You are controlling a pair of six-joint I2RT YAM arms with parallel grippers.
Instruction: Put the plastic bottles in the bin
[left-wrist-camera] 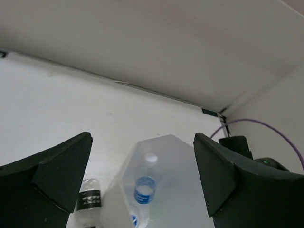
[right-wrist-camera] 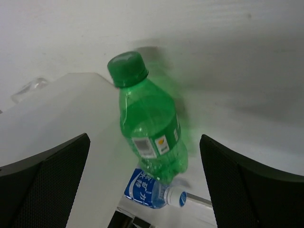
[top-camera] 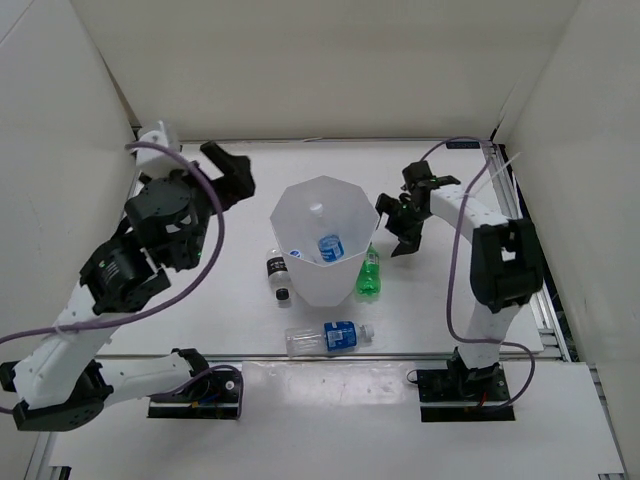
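Observation:
The white translucent bin [top-camera: 300,282] stands mid-table. A clear blue-label bottle [top-camera: 330,246] lies inside it, with another clear bottle [top-camera: 297,254] partly seen beside it. The green bottle [top-camera: 369,272] lies against the bin's right side. The black-label bottle [top-camera: 277,275] lies at its left. A second blue-label bottle [top-camera: 330,337] lies in front. My left gripper [top-camera: 232,175] is open and empty, raised to the bin's far left. My right gripper [top-camera: 400,225] is open and empty, just beyond the green bottle [right-wrist-camera: 152,128]. The left wrist view looks across at the back wall, over the bin [left-wrist-camera: 175,156].
White walls close in the table on the left, back and right. A purple cable [top-camera: 455,270] loops along the right arm. In the right wrist view the front blue-label bottle [right-wrist-camera: 152,192] shows past the green one, beside the bin wall [right-wrist-camera: 61,123].

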